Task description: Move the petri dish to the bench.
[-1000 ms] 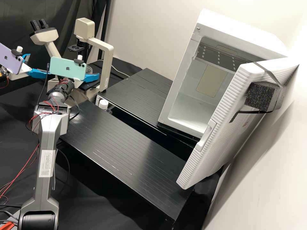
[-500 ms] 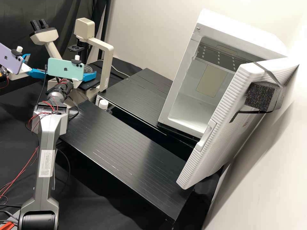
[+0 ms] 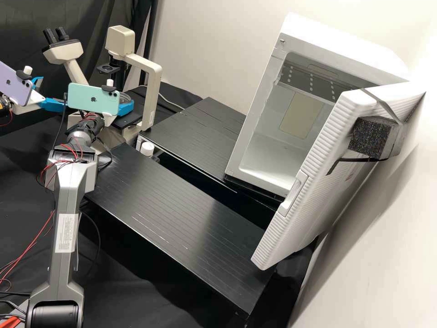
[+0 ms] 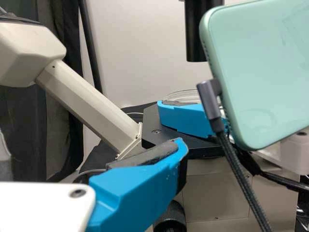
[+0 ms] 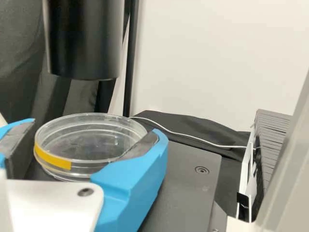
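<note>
In the high view, ten o'clock has a mint-green phone [image 3: 88,98], a lilac phone [image 3: 13,84] and the bright blue of the right gripper [image 3: 126,108]. The microscope [image 3: 154,91] at eleven is cream, the ribbed door [image 3: 325,177] at three white, the platform [image 3: 177,218] at seven black with fine parallel lines. A yellow band [image 5: 53,158] marks the clear petri dish [image 5: 96,159].

Since a second ago, the right gripper [image 3: 123,108] has shifted slightly toward the high view's left, its mint phone [image 3: 93,99] too (only a touch). Its fingers [image 3: 127,108] have drawn in, apparently against the petri dish [image 5: 96,137].
</note>
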You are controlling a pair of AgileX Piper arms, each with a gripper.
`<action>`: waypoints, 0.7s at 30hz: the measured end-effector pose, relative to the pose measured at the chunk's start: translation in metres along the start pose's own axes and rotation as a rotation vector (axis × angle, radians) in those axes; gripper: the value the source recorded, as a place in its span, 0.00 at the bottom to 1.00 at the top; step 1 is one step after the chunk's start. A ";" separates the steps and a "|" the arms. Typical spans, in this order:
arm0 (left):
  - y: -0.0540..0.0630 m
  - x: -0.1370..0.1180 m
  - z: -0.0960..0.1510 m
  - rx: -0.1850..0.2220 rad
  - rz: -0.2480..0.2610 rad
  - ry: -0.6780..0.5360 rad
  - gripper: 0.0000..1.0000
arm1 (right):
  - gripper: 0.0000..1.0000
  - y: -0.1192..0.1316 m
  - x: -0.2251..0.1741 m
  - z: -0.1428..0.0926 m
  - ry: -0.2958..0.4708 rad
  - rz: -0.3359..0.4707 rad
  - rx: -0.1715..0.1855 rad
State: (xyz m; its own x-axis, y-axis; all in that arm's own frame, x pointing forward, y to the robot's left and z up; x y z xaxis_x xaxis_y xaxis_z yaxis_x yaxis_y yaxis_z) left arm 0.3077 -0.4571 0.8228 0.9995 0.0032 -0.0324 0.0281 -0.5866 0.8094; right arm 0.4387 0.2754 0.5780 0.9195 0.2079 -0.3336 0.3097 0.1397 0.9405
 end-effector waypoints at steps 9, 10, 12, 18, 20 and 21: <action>0.000 0.000 0.000 0.000 0.000 0.000 1.00 | 0.00 0.001 0.000 -0.002 0.003 -0.001 0.004; 0.000 0.000 0.000 0.000 0.000 0.000 1.00 | 0.00 0.001 0.000 -0.002 0.002 -0.003 0.006; 0.000 0.000 0.000 0.000 0.000 0.000 1.00 | 0.00 0.002 0.001 -0.002 0.000 -0.003 0.014; 0.000 0.000 0.000 0.000 0.000 0.000 1.00 | 0.00 0.002 0.000 -0.002 -0.002 -0.007 0.024; 0.000 0.000 0.000 0.000 0.000 0.000 1.00 | 0.00 0.001 -0.001 0.000 0.004 -0.012 0.018; 0.000 0.000 0.000 0.000 0.000 0.000 1.00 | 0.00 0.001 -0.002 0.003 0.001 -0.016 0.019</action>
State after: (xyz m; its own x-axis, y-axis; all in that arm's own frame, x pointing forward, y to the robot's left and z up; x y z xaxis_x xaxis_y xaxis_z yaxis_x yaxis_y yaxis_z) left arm 0.3077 -0.4571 0.8228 0.9995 0.0032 -0.0324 0.0281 -0.5866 0.8094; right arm 0.4381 0.2726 0.5795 0.9143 0.2066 -0.3484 0.3285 0.1250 0.9362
